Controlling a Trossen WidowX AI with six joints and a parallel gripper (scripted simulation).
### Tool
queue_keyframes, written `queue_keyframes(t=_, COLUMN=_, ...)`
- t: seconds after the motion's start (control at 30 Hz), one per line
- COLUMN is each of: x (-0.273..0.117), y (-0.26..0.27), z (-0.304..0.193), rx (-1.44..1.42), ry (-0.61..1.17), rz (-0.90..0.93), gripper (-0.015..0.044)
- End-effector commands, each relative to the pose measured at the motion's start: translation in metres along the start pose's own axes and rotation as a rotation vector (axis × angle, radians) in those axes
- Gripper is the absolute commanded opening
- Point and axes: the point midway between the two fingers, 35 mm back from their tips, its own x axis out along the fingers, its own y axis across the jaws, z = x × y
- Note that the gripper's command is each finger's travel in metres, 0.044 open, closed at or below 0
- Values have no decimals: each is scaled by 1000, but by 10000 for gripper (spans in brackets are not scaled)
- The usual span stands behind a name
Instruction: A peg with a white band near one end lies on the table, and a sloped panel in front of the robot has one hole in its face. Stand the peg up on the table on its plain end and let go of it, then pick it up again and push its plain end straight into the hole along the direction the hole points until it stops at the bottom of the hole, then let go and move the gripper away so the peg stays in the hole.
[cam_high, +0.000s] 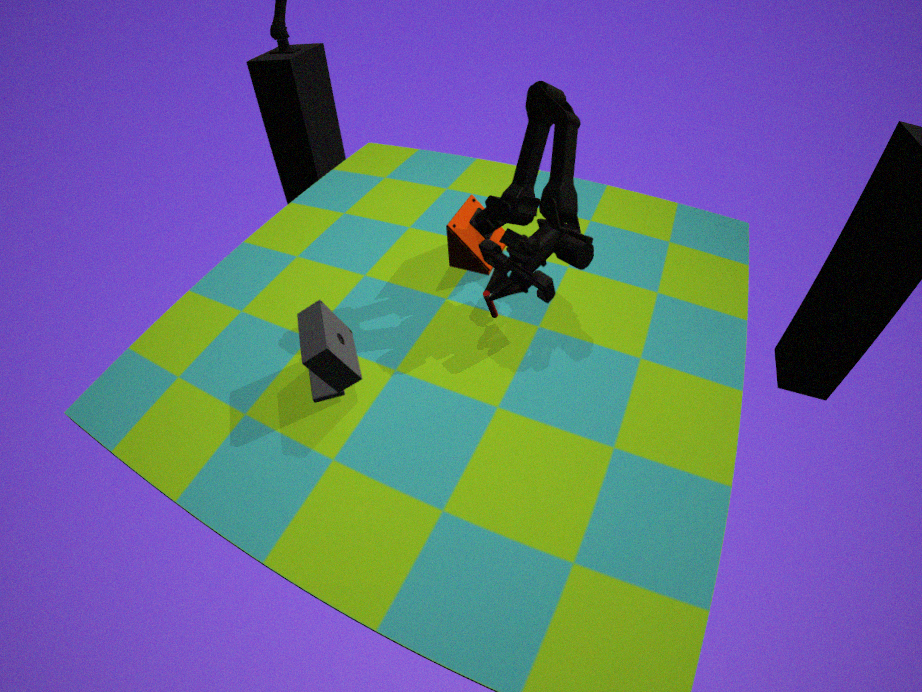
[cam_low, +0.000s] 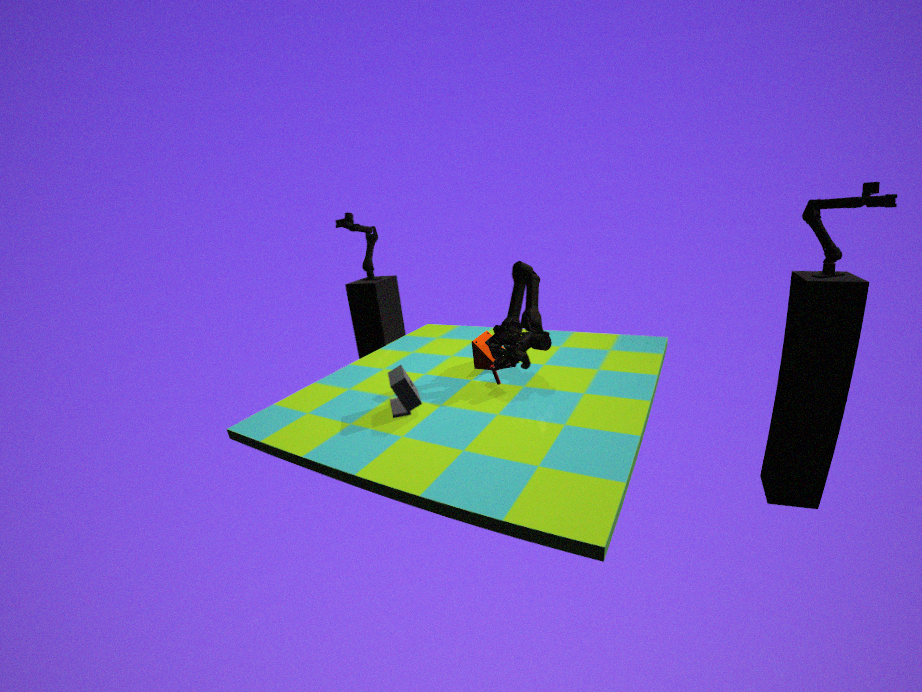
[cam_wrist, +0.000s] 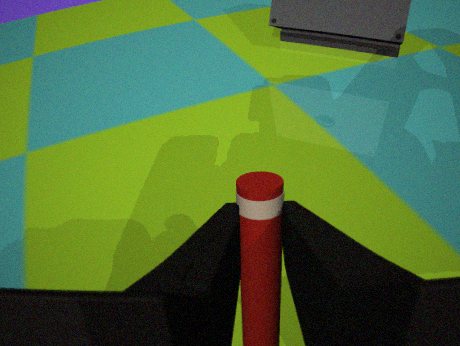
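My gripper (cam_high: 500, 286) (cam_low: 503, 366) (cam_wrist: 259, 215) is shut on the red peg (cam_high: 491, 304) (cam_low: 496, 377) (cam_wrist: 259, 260). It holds the peg low over the checkered table (cam_high: 521, 476) (cam_low: 521, 439), close to the arm's base. In the wrist view the peg's white-banded end sticks out past the fingertips and its plain end is out of view past the bottom edge. The peg slants down toward the table. The grey sloped panel (cam_high: 327, 348) (cam_low: 403, 387) (cam_wrist: 345, 20) with one hole (cam_high: 340, 338) stands to the left, well apart from the gripper.
An orange block (cam_high: 466, 223) (cam_low: 482, 347) sits at the arm's base. Two tall black pillars (cam_high: 297, 111) (cam_high: 856, 275) (cam_low: 374, 312) (cam_low: 815, 387) with camera arms stand off the table at the back left and at the right.
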Motion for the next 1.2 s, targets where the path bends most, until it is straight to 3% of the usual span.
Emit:
queue_keyframes(t=0.0, x=-2, y=-1, z=-1, rx=0, ry=-33, rz=-2, gripper=49)
queue_keyframes(t=0.5, x=-10, y=-1, z=-7, rx=1, ry=-162, rz=-4, gripper=49)
queue_keyframes(t=1.17, x=-10, y=-2, z=-10, rx=-7, ry=-140, rz=-6, gripper=49)
